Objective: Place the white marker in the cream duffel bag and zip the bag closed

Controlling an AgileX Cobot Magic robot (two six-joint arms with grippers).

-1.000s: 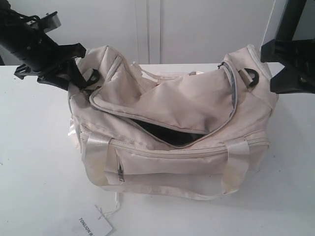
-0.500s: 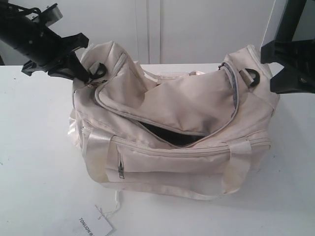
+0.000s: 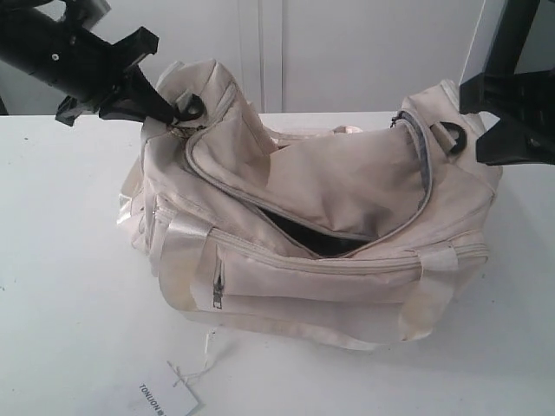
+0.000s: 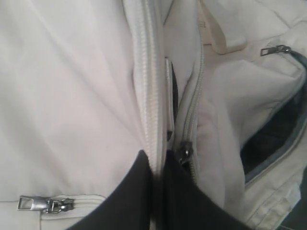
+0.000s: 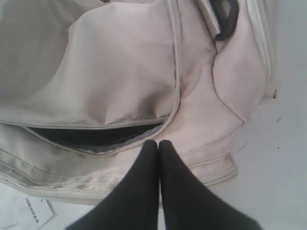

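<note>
The white marker was not seen — judged already inside the cream duffel bag (image 3: 347, 191), set mid-table, its top gaping. The left gripper (image 4: 158, 160) was clenched at the zipper pull (image 4: 184, 154), pinching the bag's edge seam beside it; the right gripper (image 5: 158, 143) was closed on nothing. Zipping was in hand — a steady draw along the curve was called for.

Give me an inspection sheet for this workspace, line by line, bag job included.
Surface: white table.
Job's things: cream duffel bag, top zipper part open, black lining showing; white marker not seen.
Clutter: paper hang tag on string near the front edge.
Grippers: left pincer shut on the bag's edge seam; right pincer shut, empty, above the bag.
Cables: nothing seen.
Surroundings: white panelled wall behind.
</note>
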